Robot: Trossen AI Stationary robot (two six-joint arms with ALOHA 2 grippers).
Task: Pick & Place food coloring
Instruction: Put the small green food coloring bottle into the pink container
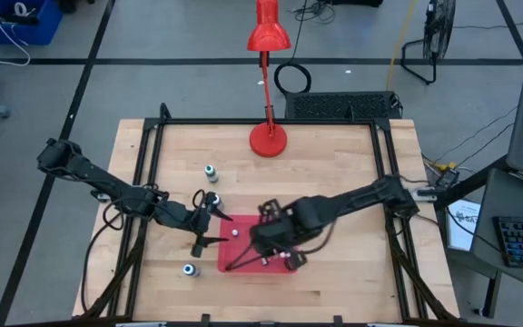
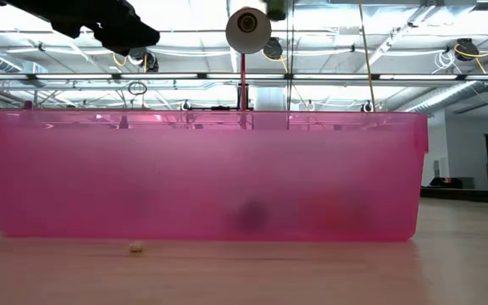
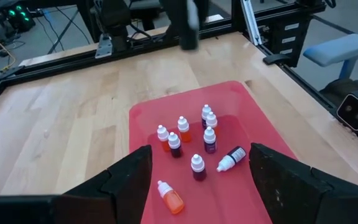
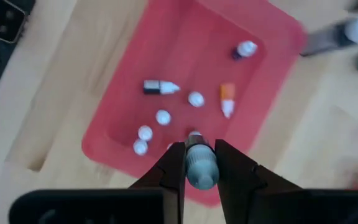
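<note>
- Right gripper hung over the red tray, jaws clamped on one small bottle; held above the tray's near rim, judged ready for release among the others already collected there.
- Bottle gripped by its body with the grey-white cap toward the camera, presumably so it could drop clear of the fingers.
- Left gripper waited at the tray's edge, jaws spread wide with nothing between them; probably kept back to leave the right arm room over the tray.
- Food coloring mostly gathered inside the tray: several upright white-capped droppers in a loose cluster near the tray's middle, one dark-bodied bottle lying on its side beside them, one orange bottle lying flat nearer the tray's rim.
- Standing bottles showed orange, dark-red and purple bodies under pointed white caps.
- Three bottles left on the bare worktop, outside the tray: one teal-capped toward the red lamp, one by the left gripper, another just beside the tray's corner away from the lamp. Judged as the remaining picks.
- From table height, tray wall seen as translucent pink, contents only dim blotches behind it.
</note>
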